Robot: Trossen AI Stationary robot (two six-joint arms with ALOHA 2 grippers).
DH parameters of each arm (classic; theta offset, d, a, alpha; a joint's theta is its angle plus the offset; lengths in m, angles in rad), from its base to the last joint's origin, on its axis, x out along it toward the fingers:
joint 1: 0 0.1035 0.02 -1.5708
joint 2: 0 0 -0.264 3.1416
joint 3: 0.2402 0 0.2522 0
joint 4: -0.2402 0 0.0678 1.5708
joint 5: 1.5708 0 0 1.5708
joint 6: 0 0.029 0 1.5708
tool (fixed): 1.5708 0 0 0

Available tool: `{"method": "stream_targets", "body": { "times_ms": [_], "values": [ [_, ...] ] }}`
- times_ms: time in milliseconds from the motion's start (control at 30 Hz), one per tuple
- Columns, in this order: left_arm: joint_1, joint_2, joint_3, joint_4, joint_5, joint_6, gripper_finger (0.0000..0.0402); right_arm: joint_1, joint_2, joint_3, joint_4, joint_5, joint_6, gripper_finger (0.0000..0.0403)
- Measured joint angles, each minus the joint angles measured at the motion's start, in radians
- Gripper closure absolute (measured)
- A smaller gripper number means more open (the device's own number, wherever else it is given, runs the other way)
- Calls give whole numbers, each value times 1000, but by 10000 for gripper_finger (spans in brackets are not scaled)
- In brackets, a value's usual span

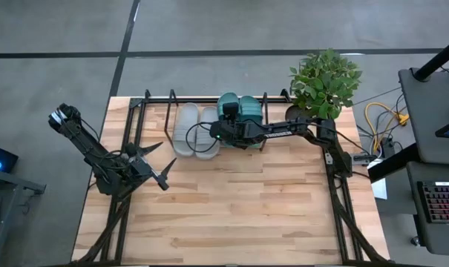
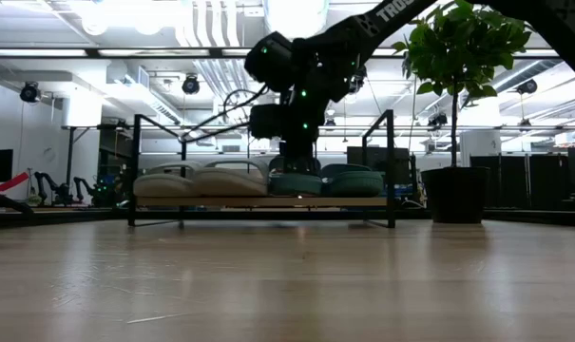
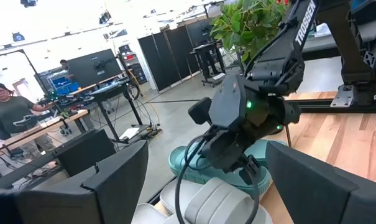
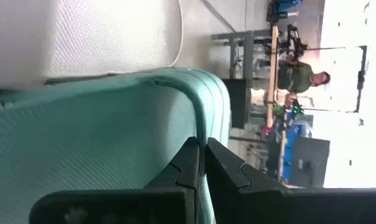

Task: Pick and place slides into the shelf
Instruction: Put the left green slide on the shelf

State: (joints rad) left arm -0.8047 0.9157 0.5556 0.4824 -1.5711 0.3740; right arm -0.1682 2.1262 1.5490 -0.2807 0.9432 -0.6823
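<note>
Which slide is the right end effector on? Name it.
The teal slide next to the grey pair. The shut right end effector sits over its strap, while the other teal slide lies clear, nearer the plant.

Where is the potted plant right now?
In the high view the potted plant stands at the table's far right corner, just right of the shelf end, beside the teal slides.

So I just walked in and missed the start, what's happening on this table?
A two-armed robot is loading slide sandals onto the low shelf at the table's far edge. Two grey slides and two teal slides sit on it side by side. The right tool is down at the nearer teal slide, fingers shut on its strap edge. The left tool waits open at the table's left.
</note>
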Motion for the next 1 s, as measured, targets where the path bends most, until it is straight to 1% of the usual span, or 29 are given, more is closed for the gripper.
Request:
{"method": "stream_targets", "body": {
  "times_ms": [167,333,467,633,767,1000],
  "values": [
    [0,0,0,-2,0,0,93,4,18,0,-1,19,-1,392],
    [0,0,0,-2,0,0,93,9,21,0,0,15,16,392],
    [0,0,-1,-2,0,0,93,17,9,-1,-1,5,14,381],
    [0,0,-1,-2,0,0,93,37,-4,1,-10,-7,11,351],
    [0,0,-1,-2,0,0,93,48,-4,20,-60,-25,30,321],
    [0,0,-2,-2,0,0,93,51,-5,78,-217,-41,176,269]
  ]
}}
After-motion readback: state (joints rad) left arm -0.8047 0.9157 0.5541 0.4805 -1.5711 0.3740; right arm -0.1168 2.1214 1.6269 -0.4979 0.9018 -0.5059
